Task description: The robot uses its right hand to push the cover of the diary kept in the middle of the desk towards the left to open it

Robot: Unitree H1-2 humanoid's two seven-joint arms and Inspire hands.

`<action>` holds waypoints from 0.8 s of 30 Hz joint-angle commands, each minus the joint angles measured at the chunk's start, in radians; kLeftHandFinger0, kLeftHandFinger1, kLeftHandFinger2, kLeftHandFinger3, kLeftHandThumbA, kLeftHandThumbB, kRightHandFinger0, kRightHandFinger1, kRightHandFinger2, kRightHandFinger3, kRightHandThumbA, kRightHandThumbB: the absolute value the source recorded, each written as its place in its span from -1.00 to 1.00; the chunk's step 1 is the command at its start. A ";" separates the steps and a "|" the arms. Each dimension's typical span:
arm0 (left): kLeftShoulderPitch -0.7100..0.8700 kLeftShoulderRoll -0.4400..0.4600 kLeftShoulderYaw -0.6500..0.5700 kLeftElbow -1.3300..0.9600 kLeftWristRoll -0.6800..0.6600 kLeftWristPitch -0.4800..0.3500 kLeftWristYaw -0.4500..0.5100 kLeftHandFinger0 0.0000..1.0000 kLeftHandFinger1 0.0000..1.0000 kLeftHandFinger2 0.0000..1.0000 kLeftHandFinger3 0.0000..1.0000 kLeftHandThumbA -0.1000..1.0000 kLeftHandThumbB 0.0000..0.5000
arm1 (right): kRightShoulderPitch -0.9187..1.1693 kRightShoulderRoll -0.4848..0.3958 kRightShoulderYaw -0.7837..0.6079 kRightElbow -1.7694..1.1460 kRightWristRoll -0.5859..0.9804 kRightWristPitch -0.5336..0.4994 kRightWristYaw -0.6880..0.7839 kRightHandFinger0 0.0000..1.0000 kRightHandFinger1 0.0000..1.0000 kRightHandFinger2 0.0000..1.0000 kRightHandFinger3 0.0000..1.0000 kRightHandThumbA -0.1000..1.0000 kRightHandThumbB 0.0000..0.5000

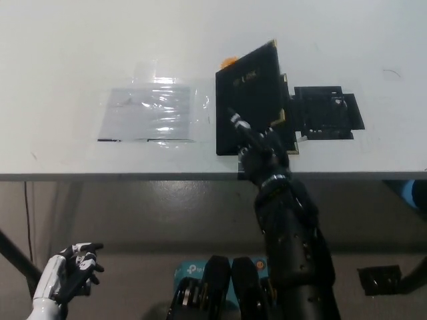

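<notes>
One diary (250, 100) cover lifted, lettering unreadable; right hand (257, 150) spread under it, apparently.

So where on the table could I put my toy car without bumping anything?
The far side of the desk is bare, and so is its left end, left of the clear plastic sheet. It's crowded in the middle right: the diary, the right hand on it, and the black mat touching its right edge. The left hand hangs below the table.

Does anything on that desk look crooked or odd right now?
The black diary's cover is tilted up off its pages, with the black right hand under its near edge. A crinkled clear plastic sheet is taped flat to the desk.
</notes>
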State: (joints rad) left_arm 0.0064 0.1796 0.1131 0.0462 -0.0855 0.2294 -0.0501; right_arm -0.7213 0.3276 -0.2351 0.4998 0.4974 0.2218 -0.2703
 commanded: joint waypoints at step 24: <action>-0.043 0.043 -0.027 -0.035 0.024 0.018 -0.032 -0.59 -0.45 -0.44 -0.07 -0.02 1.00 | 0.002 -0.294 0.770 0.125 -0.638 -0.066 0.129 0.12 0.35 0.32 1.00 0.91 0.01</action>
State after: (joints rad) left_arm -0.0079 0.1931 0.1017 0.0462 -0.0830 0.2433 -0.0631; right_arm -0.7265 0.0441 0.4283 0.6051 0.0416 0.2030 -0.2123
